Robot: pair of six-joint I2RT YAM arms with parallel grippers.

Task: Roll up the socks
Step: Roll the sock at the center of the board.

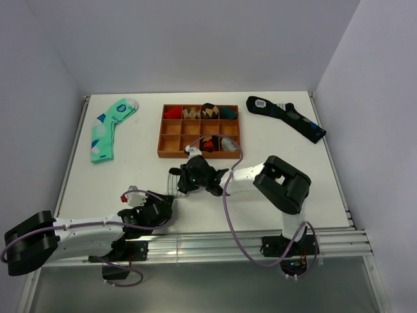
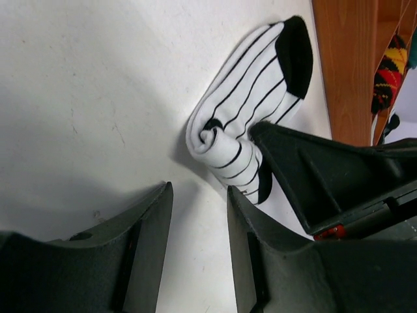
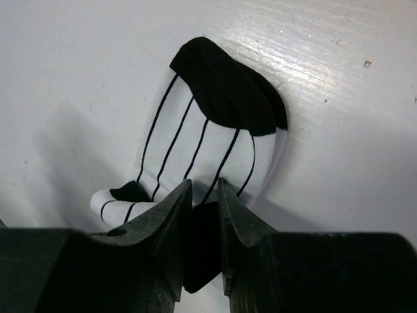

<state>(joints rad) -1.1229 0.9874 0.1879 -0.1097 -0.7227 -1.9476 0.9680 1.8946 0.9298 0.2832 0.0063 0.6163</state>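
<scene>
The white sock with thin black stripes (image 2: pixel 247 98) lies on the white table, partly rolled, its rolled end toward my left gripper and a black end toward the wooden tray. In the right wrist view the sock (image 3: pixel 208 137) lies just ahead of the fingers. My right gripper (image 3: pixel 205 186) is slightly open over a black fold of the sock. In the top view the right gripper (image 1: pixel 186 177) covers most of the sock. My left gripper (image 2: pixel 199 189) is open and empty, just short of the rolled end; in the top view it (image 1: pixel 163 207) sits near the front edge.
A wooden compartment tray (image 1: pixel 169 134) holding several rolled socks stands just behind the right gripper; its wall shows in the left wrist view (image 2: pixel 345 65). A mint green sock (image 1: pixel 107 127) lies at the back left. A long black sock (image 1: pixel 287 117) lies at the back right.
</scene>
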